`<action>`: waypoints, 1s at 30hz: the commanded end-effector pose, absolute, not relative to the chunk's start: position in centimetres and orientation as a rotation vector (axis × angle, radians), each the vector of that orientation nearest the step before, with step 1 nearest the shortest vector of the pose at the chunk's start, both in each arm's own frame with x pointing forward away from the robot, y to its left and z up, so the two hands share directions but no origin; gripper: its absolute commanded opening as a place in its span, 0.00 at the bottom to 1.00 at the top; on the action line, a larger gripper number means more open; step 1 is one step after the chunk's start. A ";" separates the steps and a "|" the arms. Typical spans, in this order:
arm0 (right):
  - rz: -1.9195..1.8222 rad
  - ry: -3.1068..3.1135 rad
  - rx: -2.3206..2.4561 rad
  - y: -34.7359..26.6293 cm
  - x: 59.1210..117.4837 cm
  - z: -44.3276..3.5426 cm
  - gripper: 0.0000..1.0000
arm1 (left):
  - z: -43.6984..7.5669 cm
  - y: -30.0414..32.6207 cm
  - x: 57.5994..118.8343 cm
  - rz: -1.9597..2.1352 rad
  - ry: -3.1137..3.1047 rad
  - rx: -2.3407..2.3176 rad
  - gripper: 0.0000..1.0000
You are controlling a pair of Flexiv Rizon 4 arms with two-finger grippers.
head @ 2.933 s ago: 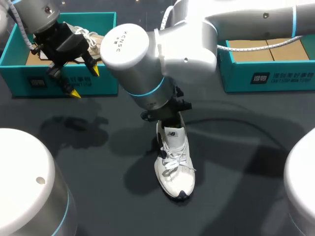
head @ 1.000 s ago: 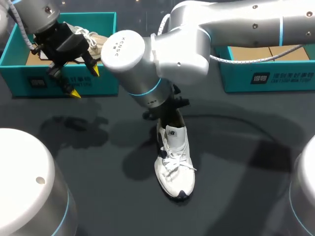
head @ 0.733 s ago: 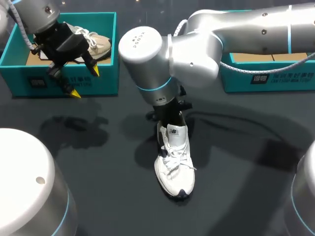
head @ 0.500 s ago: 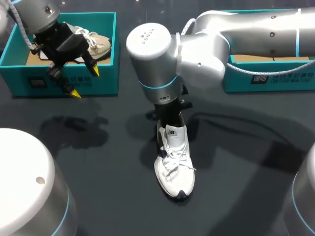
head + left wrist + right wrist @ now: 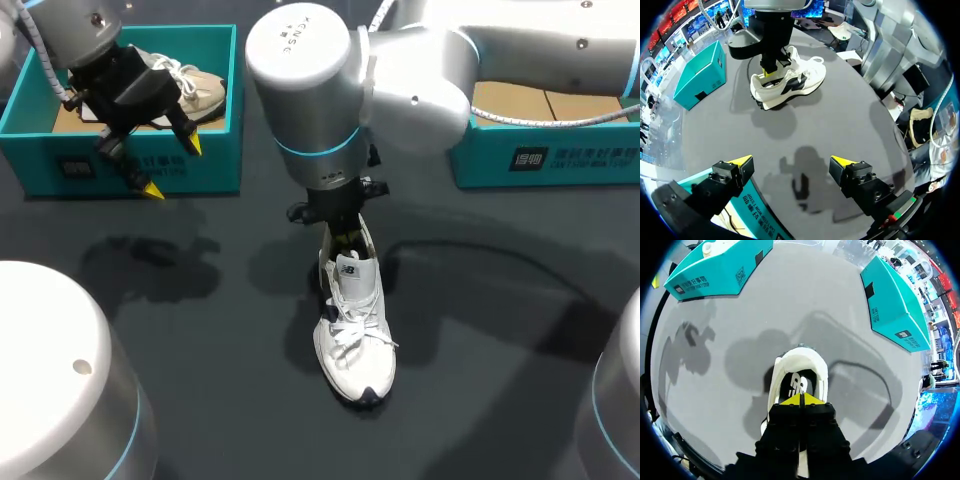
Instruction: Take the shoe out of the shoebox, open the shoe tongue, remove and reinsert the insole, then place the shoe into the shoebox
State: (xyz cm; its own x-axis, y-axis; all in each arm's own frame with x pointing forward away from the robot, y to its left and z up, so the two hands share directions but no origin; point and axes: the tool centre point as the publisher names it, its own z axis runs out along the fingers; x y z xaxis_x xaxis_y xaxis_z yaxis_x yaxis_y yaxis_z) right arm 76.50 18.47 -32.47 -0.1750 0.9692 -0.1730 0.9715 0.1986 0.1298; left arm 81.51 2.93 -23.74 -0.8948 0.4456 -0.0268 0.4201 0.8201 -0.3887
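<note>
A white lace-up shoe (image 5: 355,335) lies on the dark table, toe toward the near edge, also seen in the left wrist view (image 5: 790,82). My right gripper (image 5: 344,235) hangs straight down at the shoe's heel opening. Its yellow tips (image 5: 801,400) are pressed together just over the dark insole (image 5: 797,385), and nothing shows between them. My left gripper (image 5: 171,166) is held open above the front wall of the left teal shoebox (image 5: 60,165), far from the shoe. Its two fingers (image 5: 742,161) stand wide apart with nothing between them.
A second pale shoe (image 5: 195,85) lies in the left shoebox. Another teal shoebox (image 5: 540,155) stands at the back right, with brown cardboard inside. My right arm's large joint (image 5: 300,60) hangs over the table's middle back.
My right arm's big joint has swung right and toward the back, while its gripper stays shut at the shoe's heel. The shoe and my left arm have not moved.
</note>
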 end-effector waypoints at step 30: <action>-0.152 2.371 1.947 19.2 73.1 -33.9 0.25 | -23.7 2.9 81.5 0.601 -2.934 -0.700 1.00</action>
